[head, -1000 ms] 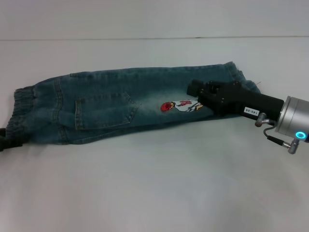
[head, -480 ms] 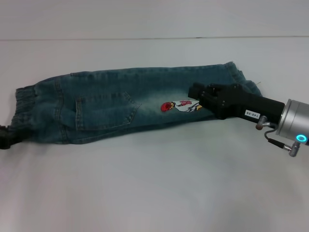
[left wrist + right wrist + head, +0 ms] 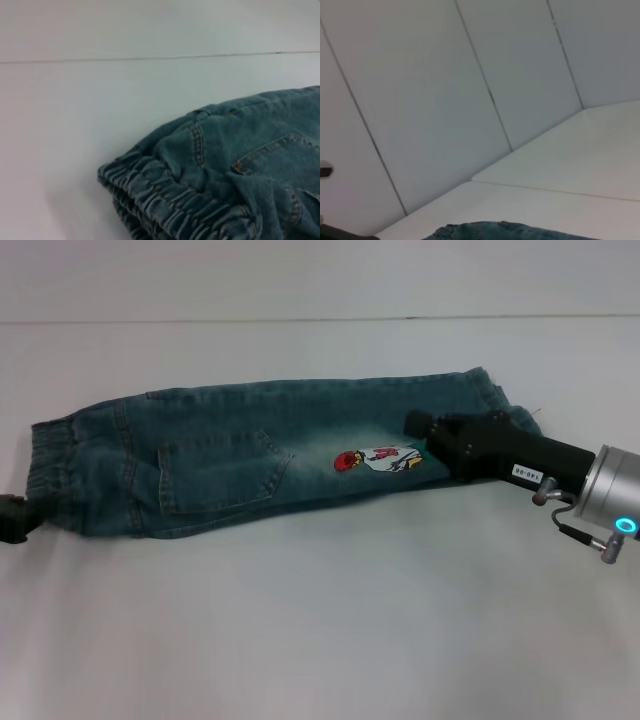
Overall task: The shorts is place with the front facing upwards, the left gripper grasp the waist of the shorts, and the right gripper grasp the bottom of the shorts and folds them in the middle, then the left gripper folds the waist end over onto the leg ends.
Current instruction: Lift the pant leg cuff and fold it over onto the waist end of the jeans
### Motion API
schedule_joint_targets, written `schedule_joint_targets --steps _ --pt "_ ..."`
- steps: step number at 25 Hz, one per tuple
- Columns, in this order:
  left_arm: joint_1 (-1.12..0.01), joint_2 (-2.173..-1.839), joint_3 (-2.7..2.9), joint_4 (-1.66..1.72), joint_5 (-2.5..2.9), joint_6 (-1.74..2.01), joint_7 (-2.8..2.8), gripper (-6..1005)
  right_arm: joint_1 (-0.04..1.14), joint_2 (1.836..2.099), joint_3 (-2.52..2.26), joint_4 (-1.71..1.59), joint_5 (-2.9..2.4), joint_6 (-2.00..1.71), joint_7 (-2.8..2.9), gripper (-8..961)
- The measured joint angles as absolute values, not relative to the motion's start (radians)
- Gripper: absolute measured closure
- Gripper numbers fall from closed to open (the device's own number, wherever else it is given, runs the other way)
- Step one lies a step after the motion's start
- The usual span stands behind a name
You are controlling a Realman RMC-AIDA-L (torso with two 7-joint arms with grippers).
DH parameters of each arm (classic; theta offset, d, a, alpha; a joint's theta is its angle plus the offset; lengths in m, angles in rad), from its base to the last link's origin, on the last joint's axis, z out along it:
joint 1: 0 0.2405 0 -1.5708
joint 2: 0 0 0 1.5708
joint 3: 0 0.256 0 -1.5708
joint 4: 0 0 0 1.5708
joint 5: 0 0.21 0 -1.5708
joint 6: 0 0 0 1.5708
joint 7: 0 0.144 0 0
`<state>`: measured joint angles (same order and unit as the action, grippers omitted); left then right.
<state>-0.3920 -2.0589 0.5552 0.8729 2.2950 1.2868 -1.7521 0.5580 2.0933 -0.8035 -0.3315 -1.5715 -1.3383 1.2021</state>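
Your right gripper (image 3: 425,430) is lying low over the shorts (image 3: 260,455) near the leg ends (image 3: 490,390), just beside the embroidered patch (image 3: 378,458); you cannot tell from the head view whether its fingers are parted or pressed together, because the black claw body is hiding them. Behind it, the white number label (image 3: 526,474) is showing on the claw, and the silver-white arm (image 3: 612,498) with its glowing ring is running off toward the right edge.

Your left gripper (image 3: 12,520) is only peeking in at the left edge of the head view, sitting at the waist of the shorts (image 3: 48,475); whether it is clamping the band or loose, you cannot tell.

The head view is giving you the whole garment: folded lengthwise, stretched across the white table (image 3: 320,630), waist toward your left, hems toward your right, a back pocket (image 3: 220,475) facing up.

The left wrist view is giving you what the head view is not: the ruched elastic band up close, stacked in doubled layers, with pocket stitching beyond it. No fingers are appearing there.

The right wrist view is showing mostly wall panels (image 3: 445,100) and table, with only a sliver of denim at the edge.
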Motion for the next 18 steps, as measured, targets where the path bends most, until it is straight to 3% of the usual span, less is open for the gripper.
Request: schedule_joint_targets --steps 3,5,12,18 --pt "-0.391 -2.068 0.555 0.903 2.292 1.295 -1.752 915 0.557 2.095 -0.786 -0.326 -1.569 -1.32 1.198 842" --pt "-0.389 -2.071 0.555 0.924 2.276 1.315 -1.751 942 0.555 2.096 -0.751 -0.306 -1.551 -1.31 1.178 951" --pt "-0.389 -2.062 0.518 0.989 2.061 1.494 -1.729 963 0.565 2.098 -0.635 -0.138 -1.31 -1.217 0.986 951" --pt "-0.439 -2.048 0.503 1.003 1.913 1.626 -1.735 963 0.661 2.104 -0.632 -0.026 -1.246 -1.101 0.871 951"
